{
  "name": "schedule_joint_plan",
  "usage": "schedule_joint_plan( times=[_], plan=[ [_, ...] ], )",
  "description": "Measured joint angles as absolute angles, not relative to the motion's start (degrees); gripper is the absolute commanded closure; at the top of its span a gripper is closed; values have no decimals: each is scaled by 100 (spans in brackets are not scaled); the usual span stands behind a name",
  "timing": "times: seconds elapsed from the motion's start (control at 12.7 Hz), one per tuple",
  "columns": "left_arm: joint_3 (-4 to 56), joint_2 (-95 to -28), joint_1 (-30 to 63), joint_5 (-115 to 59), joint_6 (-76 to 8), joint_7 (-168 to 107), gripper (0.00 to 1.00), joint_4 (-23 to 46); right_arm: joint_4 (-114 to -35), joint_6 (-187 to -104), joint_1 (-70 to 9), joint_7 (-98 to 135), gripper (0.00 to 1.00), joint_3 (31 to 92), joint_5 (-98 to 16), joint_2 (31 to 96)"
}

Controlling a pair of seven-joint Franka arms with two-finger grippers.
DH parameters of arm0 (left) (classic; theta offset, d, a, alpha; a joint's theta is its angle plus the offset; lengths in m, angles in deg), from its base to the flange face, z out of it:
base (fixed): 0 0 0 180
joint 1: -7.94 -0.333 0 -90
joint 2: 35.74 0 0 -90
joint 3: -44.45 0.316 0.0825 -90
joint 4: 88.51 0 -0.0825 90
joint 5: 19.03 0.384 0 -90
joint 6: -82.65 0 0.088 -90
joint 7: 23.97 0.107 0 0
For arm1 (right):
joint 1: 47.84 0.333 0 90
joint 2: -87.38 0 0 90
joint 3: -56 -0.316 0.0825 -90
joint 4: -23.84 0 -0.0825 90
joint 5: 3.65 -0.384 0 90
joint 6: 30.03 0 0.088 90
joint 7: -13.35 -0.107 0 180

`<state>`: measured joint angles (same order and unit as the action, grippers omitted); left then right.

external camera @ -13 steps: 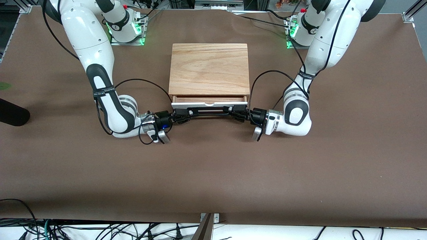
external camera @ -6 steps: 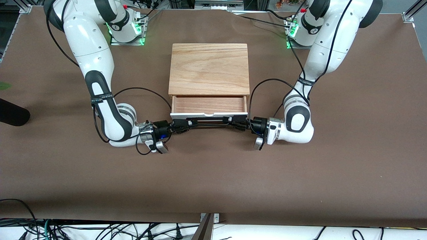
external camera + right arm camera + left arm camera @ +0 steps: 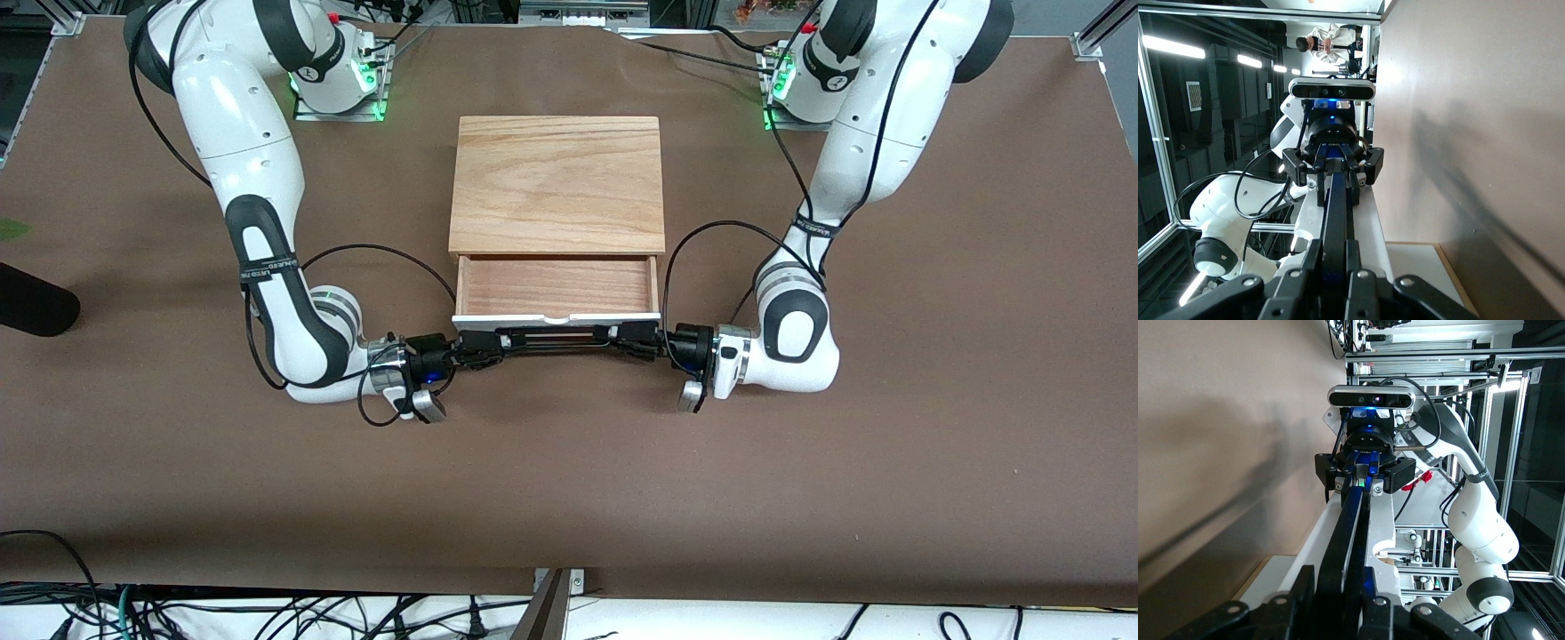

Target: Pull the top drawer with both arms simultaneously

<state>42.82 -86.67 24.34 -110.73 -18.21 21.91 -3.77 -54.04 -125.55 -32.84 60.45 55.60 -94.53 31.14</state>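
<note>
The top drawer (image 3: pixel 557 286) stands pulled out of the light wooden cabinet (image 3: pixel 557 182), its reddish-brown tray open to view and its white front panel (image 3: pixel 498 318) nearest the front camera. The long black bar handle (image 3: pixel 556 335) runs along that panel. My left gripper (image 3: pixel 633 338) is shut on the handle's end toward the left arm (image 3: pixel 1346 587). My right gripper (image 3: pixel 480 342) is shut on the handle's end toward the right arm (image 3: pixel 1336 257). Each wrist view shows the other gripper at the bar's farther end.
The cabinet sits mid-table between the two arm bases (image 3: pixel 342 84) (image 3: pixel 791 89). Brown table (image 3: pixel 569 498) spreads toward the front camera. A dark object (image 3: pixel 36 307) lies at the right arm's end of the table. Cables (image 3: pixel 178 613) hang along the table's near edge.
Both grippers have moved toward the front camera with the handle, and the drawer has slid farther out of the cabinet, from a narrow gap to a wide open tray.
</note>
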Motion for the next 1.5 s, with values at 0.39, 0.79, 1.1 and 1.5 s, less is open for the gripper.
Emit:
schedule_joint_plan(
  times=[0.39,0.79,1.1,1.5],
  plan=[
    [4256,-8673,2462,-11073,-1876,2150,0,-715,-5172,-12782,-3304,6033,68,5539,-9458,3052],
    [4601,-8696,2425,-10406,-1559,2082,0,-1256,-4810,-13314,-3691,5854,0,5678,-9631,2984],
    [4801,-8695,2420,-9390,-1536,1990,0,-1757,-4782,-13323,-3659,5850,0,5776,-9616,2981],
    [4877,-8401,2380,-7073,-1155,894,0,-2529,-4550,-13317,-3629,5820,0,6332,-8937,3015]
  ],
)
